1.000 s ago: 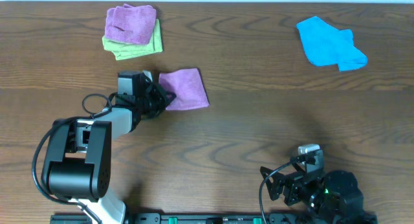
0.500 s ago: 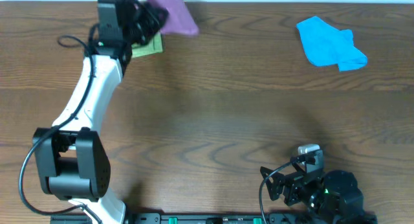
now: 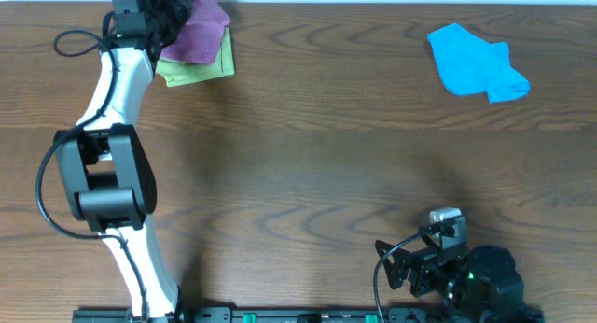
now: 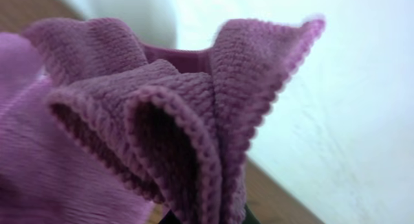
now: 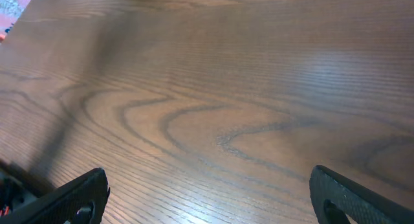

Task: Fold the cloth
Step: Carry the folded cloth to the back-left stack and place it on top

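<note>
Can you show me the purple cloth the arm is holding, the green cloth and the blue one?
purple cloth (image 4: 187, 127), left wrist view, on its bunched folds.
green cloth (image 3: 201, 71), overhead view, on its bare lower edge.
blue cloth (image 3: 471, 62), overhead view, on its middle.

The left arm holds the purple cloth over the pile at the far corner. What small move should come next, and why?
Probably lower the left gripper slightly and open it. The wrist view shows the cloth bunched in it, and overhead it is over the green cloth, so releasing should rest it there.
</note>
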Controlling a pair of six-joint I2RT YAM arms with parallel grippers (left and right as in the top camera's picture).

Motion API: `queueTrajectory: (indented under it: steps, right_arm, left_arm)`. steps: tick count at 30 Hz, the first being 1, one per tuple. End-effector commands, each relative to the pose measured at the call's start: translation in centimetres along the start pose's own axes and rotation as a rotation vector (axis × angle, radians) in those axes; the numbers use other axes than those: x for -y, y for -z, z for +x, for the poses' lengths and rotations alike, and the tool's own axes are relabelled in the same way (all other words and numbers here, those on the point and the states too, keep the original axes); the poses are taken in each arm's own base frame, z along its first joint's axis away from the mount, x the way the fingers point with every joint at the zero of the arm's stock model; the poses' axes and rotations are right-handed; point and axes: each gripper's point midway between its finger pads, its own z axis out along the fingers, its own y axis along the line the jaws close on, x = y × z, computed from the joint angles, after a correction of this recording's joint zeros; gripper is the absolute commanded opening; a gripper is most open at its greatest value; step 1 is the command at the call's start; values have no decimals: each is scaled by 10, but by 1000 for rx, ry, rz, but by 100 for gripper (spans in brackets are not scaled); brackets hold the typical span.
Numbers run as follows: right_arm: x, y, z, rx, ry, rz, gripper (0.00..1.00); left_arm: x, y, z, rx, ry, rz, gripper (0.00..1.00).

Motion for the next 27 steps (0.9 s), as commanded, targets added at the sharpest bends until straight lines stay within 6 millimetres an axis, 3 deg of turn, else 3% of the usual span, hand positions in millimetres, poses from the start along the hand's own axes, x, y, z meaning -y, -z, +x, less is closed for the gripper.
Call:
queueTrajectory:
  steps: [1,10,14,23,27]
  right_arm:
    - [2,0,-1,9,-18,10,99]
    - [2,0,-1,9,-18,10,99]
    - [2,0,-1,9,-18,10,99]
    - [2,0,-1,9,-18,10,99]
    - [2,0,-1,9,-18,10,99]
  left_arm:
    - [-8,-7,-4,-17,-15,10,6]
    - [-58,-7,10,-79,-78,-160,5]
    - [-68,-4,17,-112,-116,-201,6]
    - [-88,5,12,-126,-151,-253,6]
    - [-99,10,6,-126,-138,-272,18]
